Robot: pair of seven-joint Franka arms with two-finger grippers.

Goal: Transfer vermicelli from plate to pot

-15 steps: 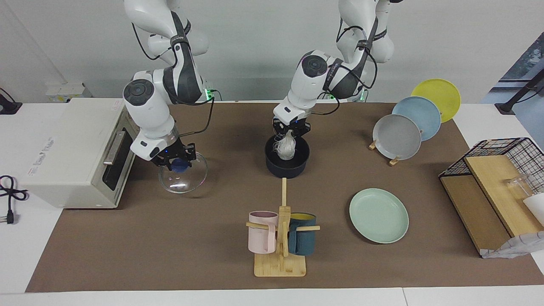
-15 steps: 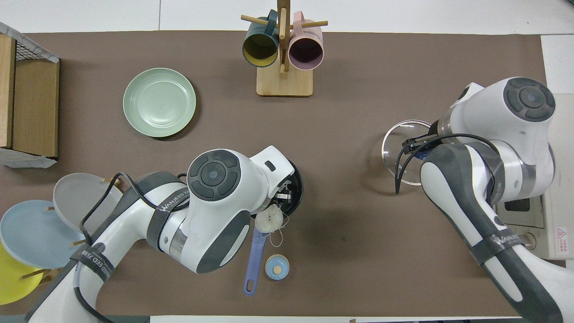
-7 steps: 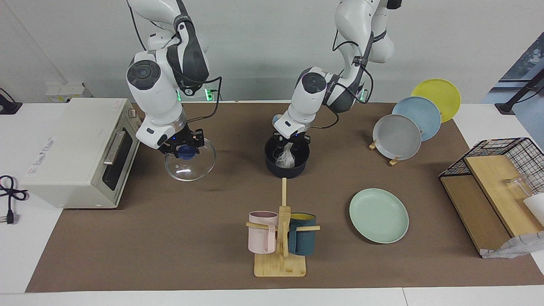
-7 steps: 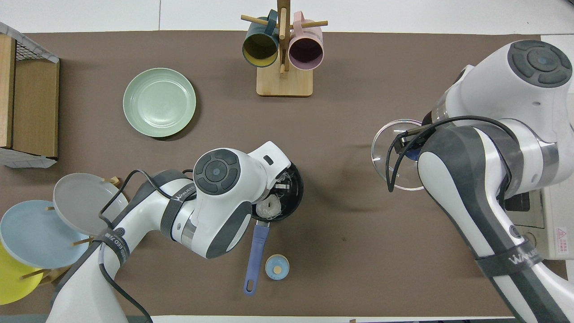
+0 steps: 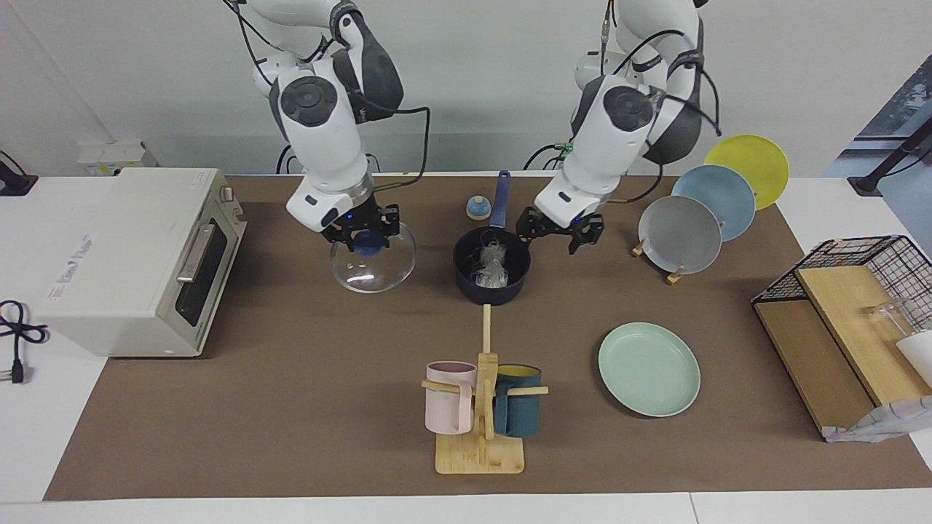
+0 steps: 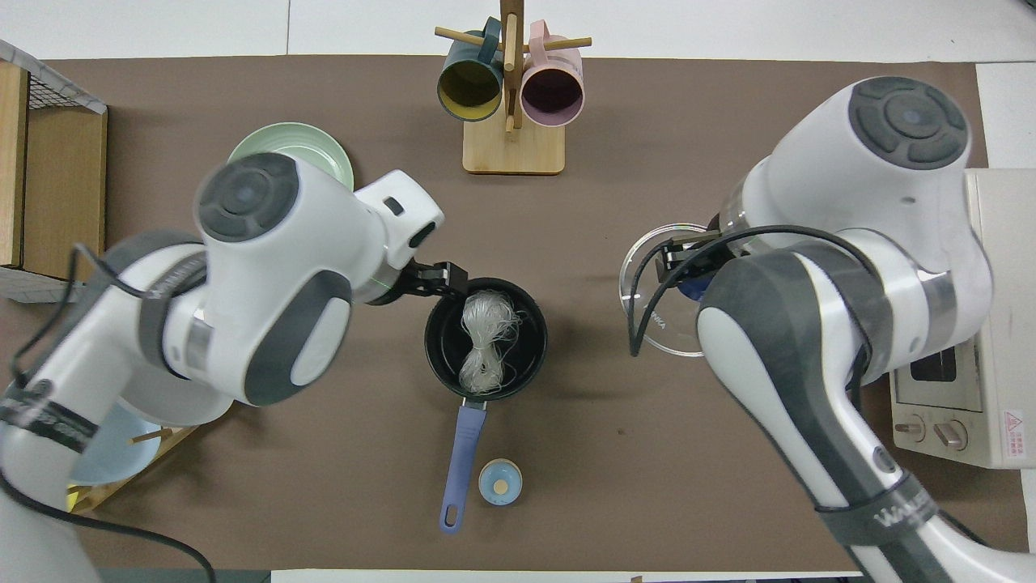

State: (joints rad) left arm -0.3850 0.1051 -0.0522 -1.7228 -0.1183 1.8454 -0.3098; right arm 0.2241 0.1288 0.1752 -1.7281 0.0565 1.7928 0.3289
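Observation:
The vermicelli (image 5: 492, 265) lies as a whitish tangle inside the black pot (image 5: 492, 295), whose blue handle (image 5: 501, 198) points toward the robots. In the overhead view the vermicelli (image 6: 484, 340) fills the middle of the pot (image 6: 430, 344). My left gripper (image 5: 558, 236) hangs open and empty just beside the pot, toward the left arm's end. The mint-green plate (image 5: 648, 369) sits bare, farther from the robots. My right gripper (image 5: 362, 234) is shut on the blue knob of a glass lid (image 5: 373, 268), held above the table beside the pot.
A small blue round knob-like piece (image 5: 478, 208) lies beside the pot's handle. A wooden mug rack (image 5: 480, 407) stands farther out. A toaster oven (image 5: 131, 255) sits at the right arm's end. A rack of plates (image 5: 681, 234) and a wire basket (image 5: 852, 320) sit at the left arm's end.
My left gripper opened, left the vermicelli in the pot, rose and swung away toward its own end. The right arm lifted the glass lid and carried it toward the pot.

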